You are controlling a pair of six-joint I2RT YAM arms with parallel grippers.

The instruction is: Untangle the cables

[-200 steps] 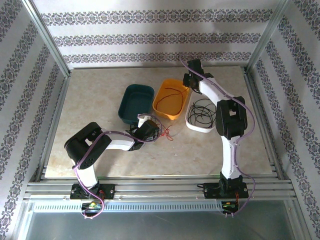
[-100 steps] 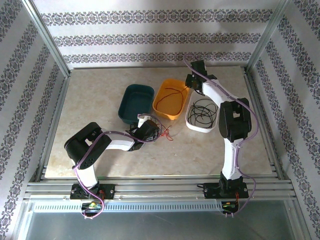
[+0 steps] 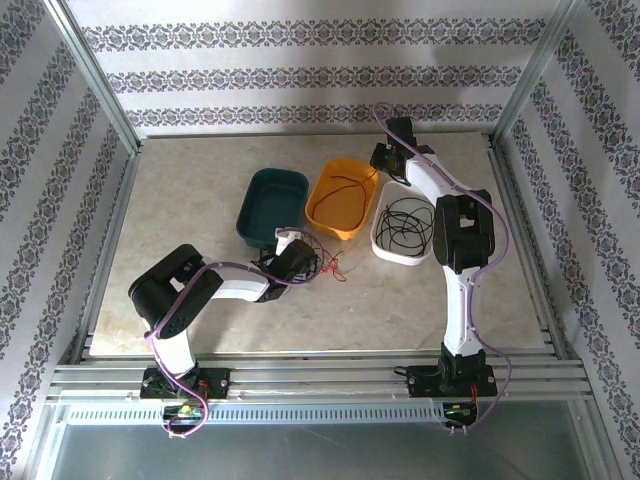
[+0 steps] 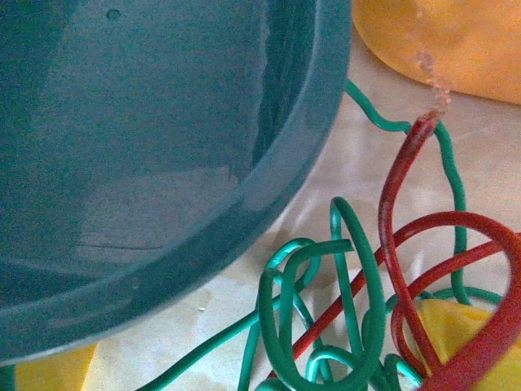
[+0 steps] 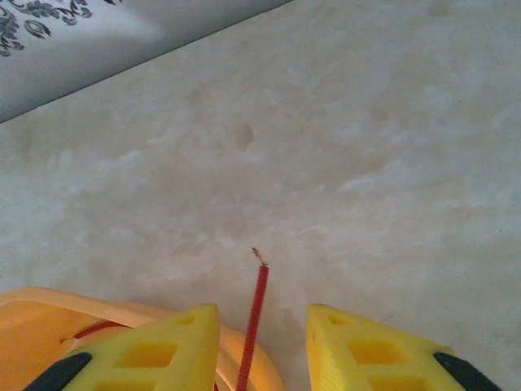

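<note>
**Green and red strands unsorted beside the teal tray**

Nearest the bases, the left gripper (image 3: 297, 262) lies low over the table (image 3: 200, 170), jaws wide apart and clamped on nothing. Between its fingers sits the tangle (image 3: 325, 265). It is a thin green cable (image 4: 358, 326) in tight glossy loops, crossed by a red cable (image 4: 399, 244) with a bare stranded tip. Both rest on the tabletop just beside the teal tray (image 3: 258, 195), which holds no cable.

Judgement: closing the right gripper on a red wire end at the orange tray is the step in hand. Separating the green and red pair calls for closing on one strand alone and drawing it out along its loops. A straight pull would likely tighten the crossings.

Farther out, black cables (image 3: 405, 225) lie coiled in the white tray (image 3: 385, 252), and a red loop (image 3: 340, 195) rests in the orange tray (image 3: 343, 231). Whether that loop joins the tangle's red strand cannot be told.

At the far rim of the orange tray, the right gripper (image 5: 260, 350) stands with jaws apart. A red wire end (image 5: 256, 301) runs between them, touched on neither side.
</note>
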